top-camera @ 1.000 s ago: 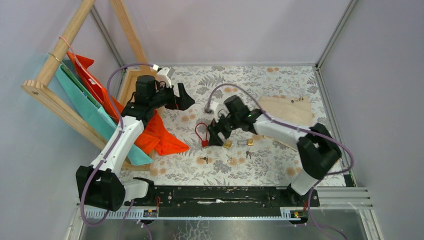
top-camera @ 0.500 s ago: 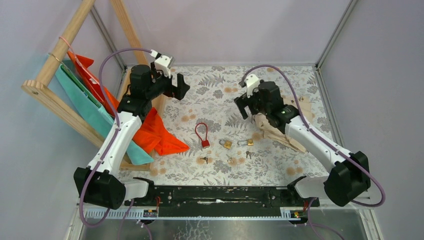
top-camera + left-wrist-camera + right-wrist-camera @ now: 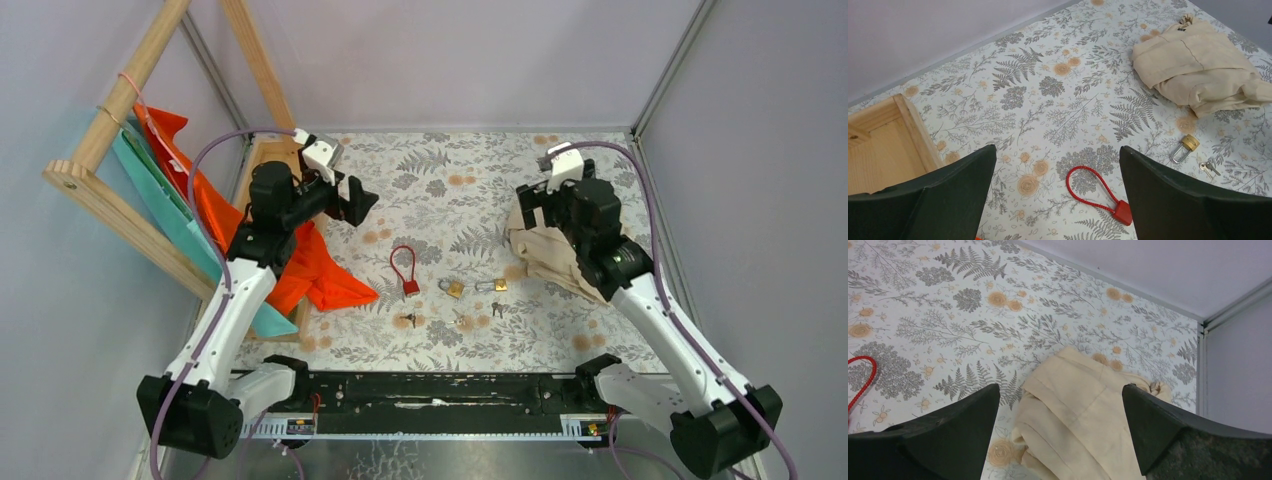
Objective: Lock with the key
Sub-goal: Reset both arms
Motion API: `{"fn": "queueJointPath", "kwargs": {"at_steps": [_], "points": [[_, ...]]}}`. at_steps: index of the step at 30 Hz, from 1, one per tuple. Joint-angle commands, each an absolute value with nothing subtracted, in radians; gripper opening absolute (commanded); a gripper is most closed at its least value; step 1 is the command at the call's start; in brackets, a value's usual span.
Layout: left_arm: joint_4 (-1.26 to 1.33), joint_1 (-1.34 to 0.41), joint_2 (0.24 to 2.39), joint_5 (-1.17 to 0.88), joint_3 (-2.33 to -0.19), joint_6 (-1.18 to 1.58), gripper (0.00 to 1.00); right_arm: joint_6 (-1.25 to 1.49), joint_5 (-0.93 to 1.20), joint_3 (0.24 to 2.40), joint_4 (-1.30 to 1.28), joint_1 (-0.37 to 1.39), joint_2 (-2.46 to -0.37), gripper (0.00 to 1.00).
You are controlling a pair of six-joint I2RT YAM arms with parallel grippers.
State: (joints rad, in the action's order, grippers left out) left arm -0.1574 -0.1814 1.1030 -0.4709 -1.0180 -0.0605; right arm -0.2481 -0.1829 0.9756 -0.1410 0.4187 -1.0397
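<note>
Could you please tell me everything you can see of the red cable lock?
The red lock is a small red block-shaped body with a long thin red cable shackle bent into a narrow loop that looks closed. It lies flat near the middle of the floral table, body toward the arms' bases, loop pointing away. Only the table touches it.

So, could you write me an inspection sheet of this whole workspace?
Surface: flowered table, flat.
Job's things: red cable lock lying free mid-table; small keys loose nearer the arms.
Clutter: two brass padlocks, beige cloth, orange cloth.
Grippers: left gripper and right gripper both open, empty, off the table.
Cables: purple cables looping above each arm.
Surroundings: wooden rack with teal cloth at left; grey walls.
</note>
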Motion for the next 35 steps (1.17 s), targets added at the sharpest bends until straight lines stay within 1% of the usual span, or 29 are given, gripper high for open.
{"fn": "queueJointPath", "kwargs": {"at_steps": [1,6,10,22,35], "points": [[-0.037,-0.175,1.022,-0.454,-0.941,-0.092,1.0,-0.246,-0.109,0.86,-0.015,0.365,-0.904,0.99],[0.052,-0.175,0.988,-0.466,-0.866,-0.079,1.0,-0.251,-0.118,0.813,0.029,0.347,-0.869,0.99],[0.079,-0.176,0.982,-0.486,-0.847,-0.078,1.0,-0.239,-0.08,0.8,0.015,0.321,-0.833,0.99],[0.011,-0.184,0.95,-0.479,-0.857,-0.083,1.0,-0.241,-0.067,0.797,-0.002,0.285,-0.818,0.99],[0.011,-0.183,0.943,-0.5,-0.84,-0.078,1.0,-0.239,-0.043,0.796,-0.012,0.269,-0.817,0.99]]}}
